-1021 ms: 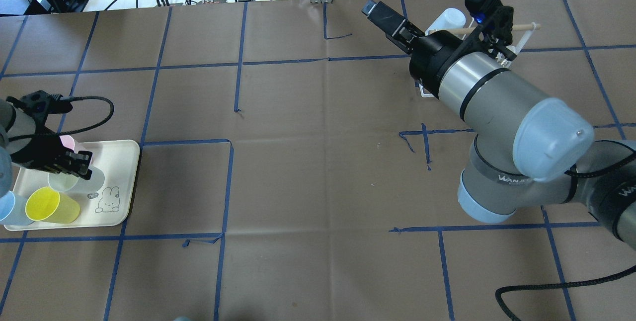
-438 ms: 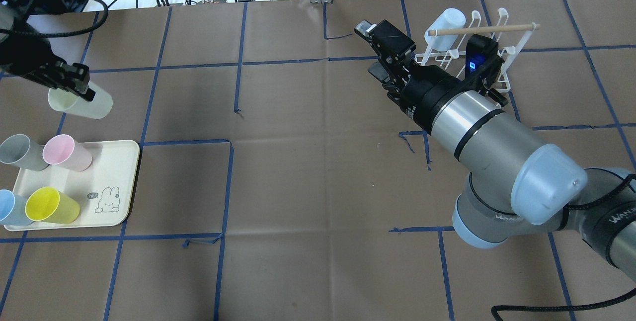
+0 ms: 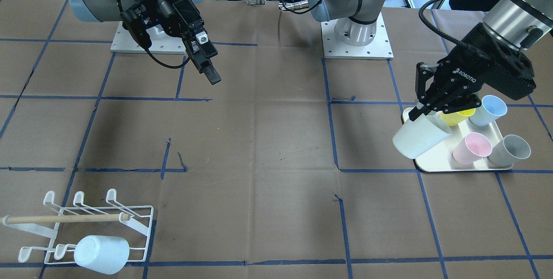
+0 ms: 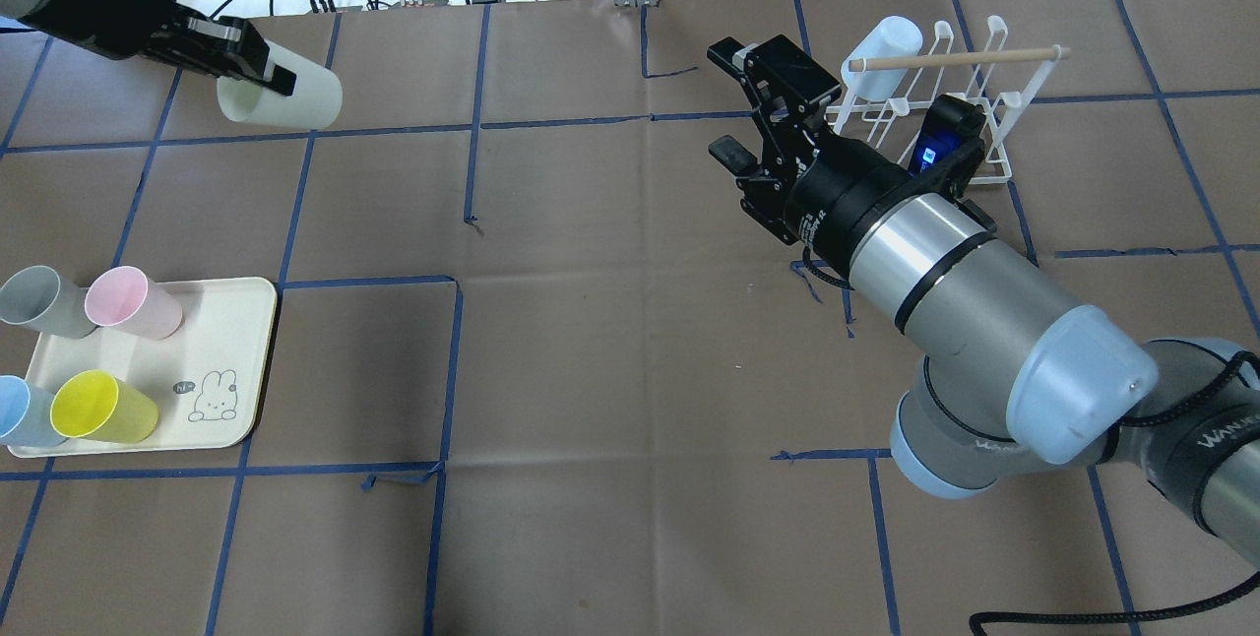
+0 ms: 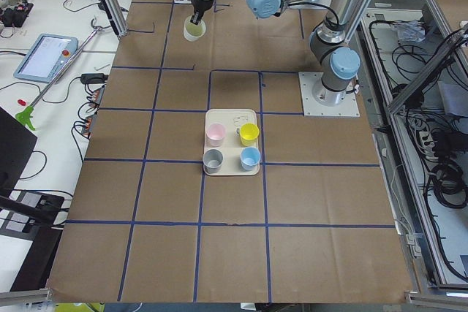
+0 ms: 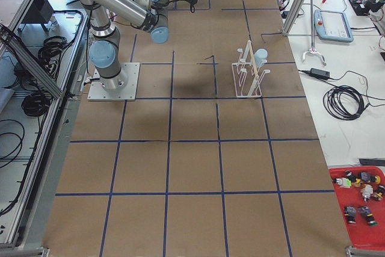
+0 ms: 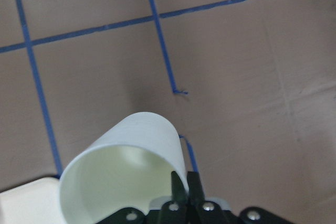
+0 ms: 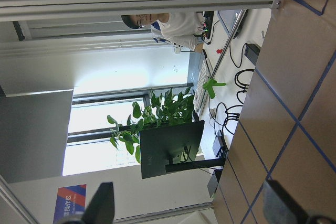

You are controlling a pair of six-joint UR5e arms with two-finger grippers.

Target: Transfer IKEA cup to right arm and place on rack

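My left gripper is shut on the rim of a pale green IKEA cup and holds it tilted in the air over the far left of the table. The cup also shows in the front view and in the left wrist view. My right gripper is open and empty above the table, just left of the white wire rack, its jaws wide apart and pointing towards the left arm. The right wrist view shows both fingers spread with nothing between them.
A pale blue cup hangs on the rack's far left prong. A cream tray at the near left holds grey, pink, blue and yellow cups. Cables lie beyond the table's far edge.
My left gripper has lifted the pale green cup off the tray and carried it to the far side and rightwards. My right arm has swung away from the rack, its jaws still wide open.
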